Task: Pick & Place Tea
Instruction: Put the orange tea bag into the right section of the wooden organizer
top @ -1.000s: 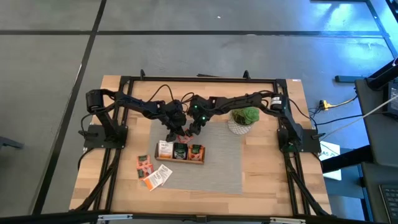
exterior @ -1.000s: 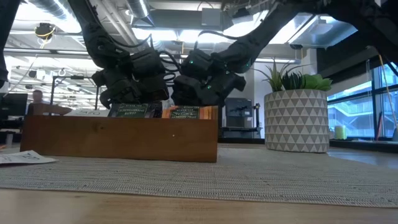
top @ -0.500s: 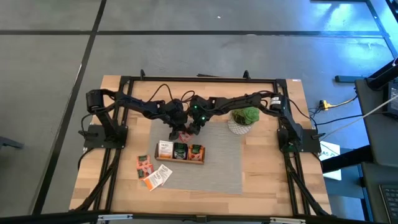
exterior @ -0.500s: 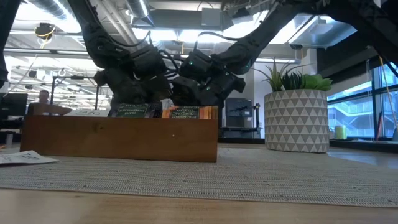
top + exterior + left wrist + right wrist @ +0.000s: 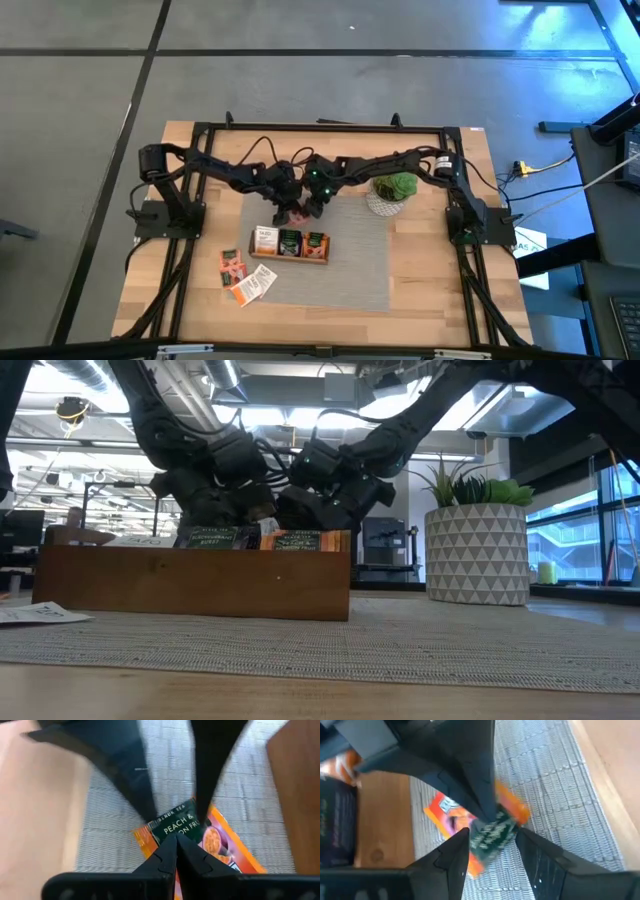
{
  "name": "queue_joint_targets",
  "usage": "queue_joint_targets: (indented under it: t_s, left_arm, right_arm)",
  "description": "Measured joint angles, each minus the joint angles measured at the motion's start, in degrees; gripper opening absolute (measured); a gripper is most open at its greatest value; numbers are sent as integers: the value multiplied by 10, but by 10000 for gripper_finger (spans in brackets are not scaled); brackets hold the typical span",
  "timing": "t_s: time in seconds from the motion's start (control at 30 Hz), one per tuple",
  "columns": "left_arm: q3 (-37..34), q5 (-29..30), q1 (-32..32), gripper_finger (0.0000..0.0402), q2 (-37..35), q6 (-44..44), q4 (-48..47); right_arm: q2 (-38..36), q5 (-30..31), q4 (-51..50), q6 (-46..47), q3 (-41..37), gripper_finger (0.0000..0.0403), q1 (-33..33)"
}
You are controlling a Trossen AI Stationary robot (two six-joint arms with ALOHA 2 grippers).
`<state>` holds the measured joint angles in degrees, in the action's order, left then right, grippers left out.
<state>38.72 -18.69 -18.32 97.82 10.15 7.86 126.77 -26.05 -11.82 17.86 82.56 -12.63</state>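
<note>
My left gripper is shut on an orange tea sachet with a dark label end, just beyond the wooden tray's far side, over the grey mat. My right gripper meets it from the other side. Its two fingers stand at either side of the sachet's dark end with a gap between them. The tray's compartments hold white, dark and orange-topped sachets. Loose sachets lie flat on the mat's near left corner. My left gripper pinches the sachet between its two shut fingertips, about at its middle, where the dark label meets the orange part. The fingers slant down from the table's left. The sachet is lifted clear of the mat, its dark end pointing toward my right gripper. My right gripper's fingers flank the dark end's two side edges; I cannot tell whether they touch it.
A green plant in a white patterned pot stands close to the right arm at the mat's far right corner. The grey mat lies bare to the right of the tray. A black frame rims the table.
My left gripper has turned a little at the wrist and swung the sachet slightly toward my right gripper. Both arms have otherwise stayed in place behind the tray.
</note>
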Motion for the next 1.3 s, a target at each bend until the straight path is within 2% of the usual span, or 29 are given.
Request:
queue_joint_targets:
  t_s: [0.1,0.27,0.53,0.77,1.13,1.3]
  left_arm:
    - [0,-7,3,2,0,6,0]
    - [0,1,7,1,0,6,2]
    - [-1,8,7,1,1,-16,14]
    - [-1,63,11,2,1,-28,25]
    - [-1,80,10,2,0,-51,44]
    - [1,84,10,2,0,-52,44]
  right_arm:
    - [0,6,3,-47,-1,175,5]
    - [0,17,3,-59,-1,168,7]
    - [0,24,2,-71,-1,118,7]
    - [0,18,4,-45,-1,93,5]
    - [1,10,1,-32,0,88,-4]
    - [2,9,2,-33,0,49,-13]
